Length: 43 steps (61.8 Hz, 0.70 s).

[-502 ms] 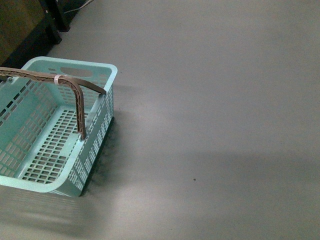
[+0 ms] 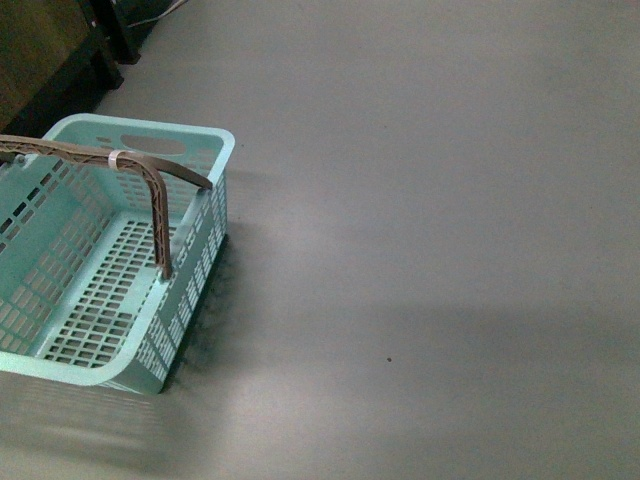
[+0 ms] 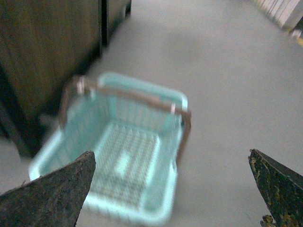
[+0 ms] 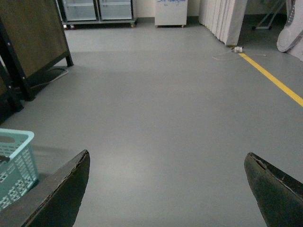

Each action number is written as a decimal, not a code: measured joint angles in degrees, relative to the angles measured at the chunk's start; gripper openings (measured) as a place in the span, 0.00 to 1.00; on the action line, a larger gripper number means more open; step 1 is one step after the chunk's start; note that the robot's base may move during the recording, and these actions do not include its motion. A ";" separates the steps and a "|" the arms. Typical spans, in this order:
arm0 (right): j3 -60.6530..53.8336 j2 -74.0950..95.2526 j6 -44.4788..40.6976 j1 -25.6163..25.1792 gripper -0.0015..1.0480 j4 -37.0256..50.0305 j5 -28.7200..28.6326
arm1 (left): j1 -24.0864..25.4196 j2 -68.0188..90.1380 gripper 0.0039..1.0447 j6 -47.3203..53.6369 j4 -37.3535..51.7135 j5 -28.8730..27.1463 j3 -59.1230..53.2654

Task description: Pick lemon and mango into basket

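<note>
Facing the empty basket (image 2: pixel 195 270) on the floor (image 2: pixel 450 250) with left gripper (image 3: pixel 171 152) directly before it and right gripper (image 4: pixel 166 153) off to its side, both spread wide and holding nothing; no lemon or mango visible near it.

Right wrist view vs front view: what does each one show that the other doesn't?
Right wrist only: the right gripper, open and holding nothing, a yellow floor line, and cabinets at the far wall.
Front only: the inside of the basket, with no fruit on the visible part of its bottom, and its brown handles.
Both: the basket (the right wrist view shows just a corner) and the grey floor. Neither shows a lemon or a mango.
</note>
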 joint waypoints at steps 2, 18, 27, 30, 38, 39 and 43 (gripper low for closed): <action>0.00 0.00 0.00 0.00 0.92 0.00 -0.04 | 0.81 3.37 0.94 -3.89 -4.35 1.33 1.90; 0.00 0.00 0.00 0.00 0.92 0.00 -0.02 | 12.31 24.06 0.94 -25.92 5.49 9.05 5.09; 0.00 0.00 0.00 0.00 0.92 0.00 0.00 | 16.48 45.68 0.94 -35.91 20.83 9.94 9.09; 0.00 0.00 0.00 0.00 0.92 0.00 0.00 | 16.24 52.74 0.94 -38.47 25.18 9.84 10.82; 0.00 0.00 0.00 0.00 0.92 0.00 0.00 | 14.16 68.72 0.94 -43.54 33.83 7.23 16.24; 0.00 0.00 0.00 0.00 0.92 0.00 0.00 | 13.73 70.82 0.94 -43.98 34.82 6.86 17.11; 0.00 0.00 0.00 0.00 0.92 0.00 0.00 | 12.33 76.65 0.94 -45.62 37.33 5.99 19.71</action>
